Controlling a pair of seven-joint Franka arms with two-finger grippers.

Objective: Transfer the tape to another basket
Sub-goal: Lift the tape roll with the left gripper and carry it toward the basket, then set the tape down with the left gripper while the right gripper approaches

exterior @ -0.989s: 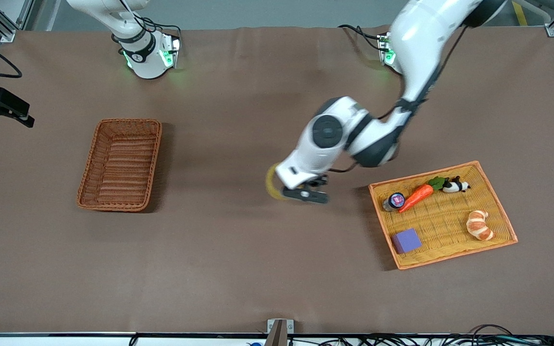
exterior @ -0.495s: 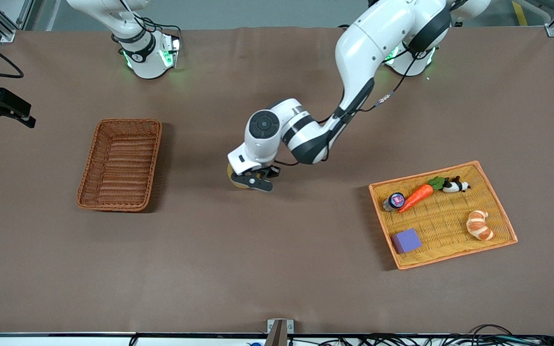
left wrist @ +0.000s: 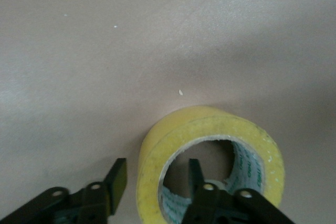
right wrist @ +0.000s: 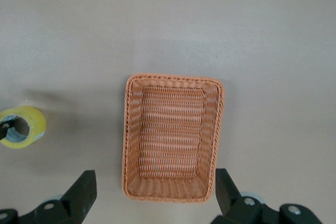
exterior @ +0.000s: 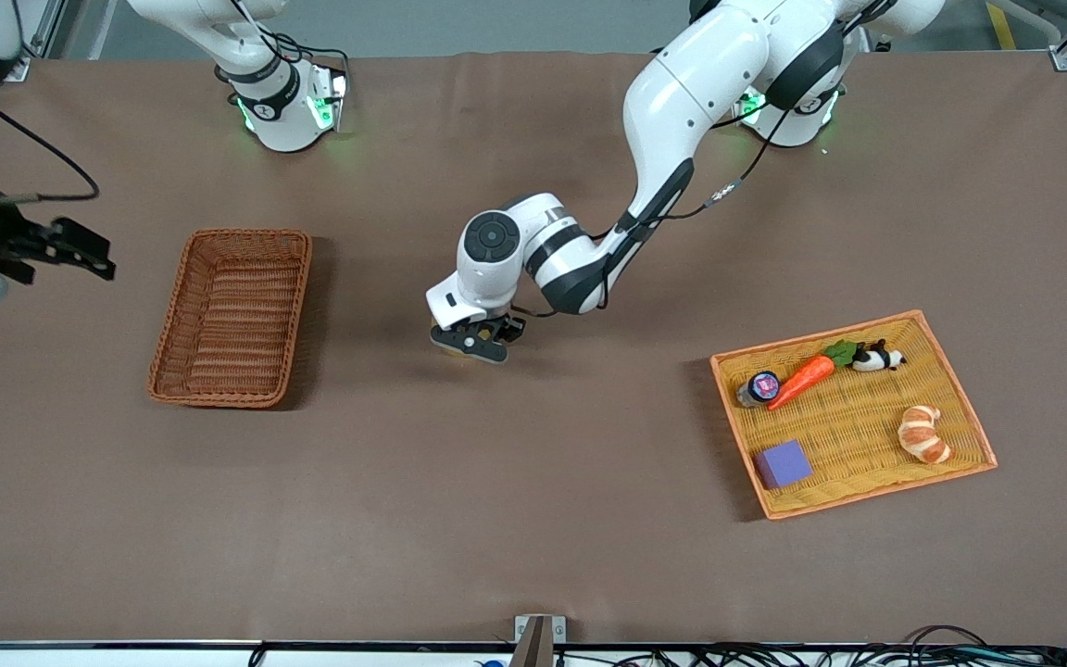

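Observation:
The tape [left wrist: 210,132], a yellowish roll, sits on the brown table at its middle, between the basket and the yellow tray. Only a sliver of the tape [exterior: 444,339] shows under the left hand in the front view. My left gripper [exterior: 470,344] is low over it and open. One finger [left wrist: 116,176] is outside the roll's wall and the other is inside the hole, with gaps on both sides. The basket [exterior: 246,234], reddish-brown wicker, stands empty toward the right arm's end. My right gripper [exterior: 80,252] is open, up in the air beside the basket [right wrist: 173,135].
A flat yellow tray [exterior: 867,421] with an orange rim lies toward the left arm's end. It holds a carrot [exterior: 802,380], a panda toy [exterior: 876,357], a croissant [exterior: 922,434], a purple block [exterior: 783,463] and a small jar [exterior: 760,386].
My left arm carried the tape from near the tray toward the basket and lowered it to mid-table. My right gripper moved toward the basket.

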